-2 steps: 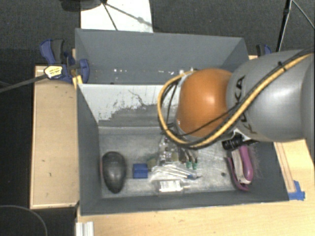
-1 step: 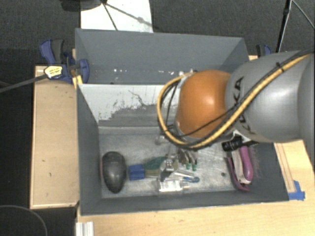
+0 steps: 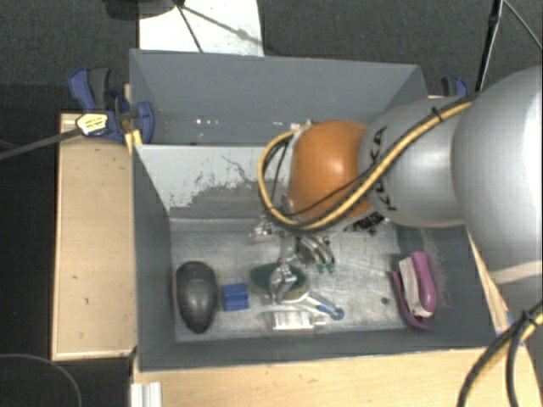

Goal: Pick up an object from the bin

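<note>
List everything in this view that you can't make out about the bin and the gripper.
1. The dark green round thing, mid-bin: the gripper covers most of it. Its kind, and whether the two touch, cannot be told.
2. The bin floor toward the back wall: partly hidden by the orange wrist cover and the arm.
3. The clear item with a blue tip by the front wall: too small to name.

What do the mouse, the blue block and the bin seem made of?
Mouse: likely matte black plastic, with a smooth rounded shell and dull sheen.
Blue block: plastic or foam, flat even colour; cannot tell which.
Bin: grey sheet metal, with pale scratches and scuffs.
</note>
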Controlling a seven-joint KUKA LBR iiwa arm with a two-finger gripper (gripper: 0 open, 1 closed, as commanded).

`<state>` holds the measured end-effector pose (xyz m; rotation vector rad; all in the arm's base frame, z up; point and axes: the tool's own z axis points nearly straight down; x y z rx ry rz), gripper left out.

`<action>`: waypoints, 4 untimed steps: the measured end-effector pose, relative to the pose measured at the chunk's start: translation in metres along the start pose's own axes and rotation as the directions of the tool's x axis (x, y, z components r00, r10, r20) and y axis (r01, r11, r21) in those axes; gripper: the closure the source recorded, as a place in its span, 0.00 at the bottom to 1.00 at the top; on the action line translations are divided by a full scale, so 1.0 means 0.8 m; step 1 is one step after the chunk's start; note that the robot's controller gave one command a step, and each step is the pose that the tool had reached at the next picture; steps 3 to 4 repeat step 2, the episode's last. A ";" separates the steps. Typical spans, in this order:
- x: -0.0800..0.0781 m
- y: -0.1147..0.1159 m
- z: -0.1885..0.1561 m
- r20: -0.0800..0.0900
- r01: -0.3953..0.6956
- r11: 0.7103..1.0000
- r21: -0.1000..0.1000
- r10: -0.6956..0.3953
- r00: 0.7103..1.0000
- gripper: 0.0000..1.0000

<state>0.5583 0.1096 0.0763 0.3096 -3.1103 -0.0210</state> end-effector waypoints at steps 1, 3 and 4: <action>-0.006 -0.006 0.000 0.032 -0.005 1.000 0.008 0.005 0.999 1.00; 0.001 0.023 -0.175 0.025 -0.005 1.000 0.014 0.005 1.000 1.00; 0.001 0.023 -0.175 0.025 -0.005 1.000 0.014 0.005 1.000 1.00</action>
